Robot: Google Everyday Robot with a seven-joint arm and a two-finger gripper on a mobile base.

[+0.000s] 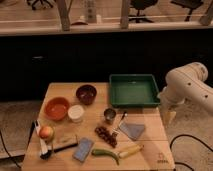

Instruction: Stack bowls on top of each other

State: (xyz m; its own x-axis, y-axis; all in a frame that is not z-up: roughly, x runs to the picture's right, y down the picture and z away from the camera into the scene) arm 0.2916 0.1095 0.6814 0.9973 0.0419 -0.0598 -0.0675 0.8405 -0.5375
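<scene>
Orange bowl (56, 108): stood upright on the left part of the table, not stacked.
Dark red bowl (86, 93): stood upright behind and to the right of the orange bowl, near it but apart.
White bowl (75, 113): the smallest of the three, stood just beside the orange bowl's right rim; I could not tell whether they touched.
Metal cup (110, 116): stood right of the white bowl, near the table's middle.
Dark fruit cluster (105, 134): lay just in front of the metal cup.
Grey cloth (131, 131): lay right of the fruit cluster.
Green tray (134, 90): sat at the far right corner of the table.
Green chili (106, 153): lay along the front edge.
Blue sponge (83, 149): lay left of the chili.
Apple (46, 132): sat at the front left.
Table (65, 89): wooden, and carried all of the items above.
Gripper (168, 117): my gripper hung pointing down beside the table's right edge, well apart from all three bowls.
Gripper state: I could not tell.
</scene>
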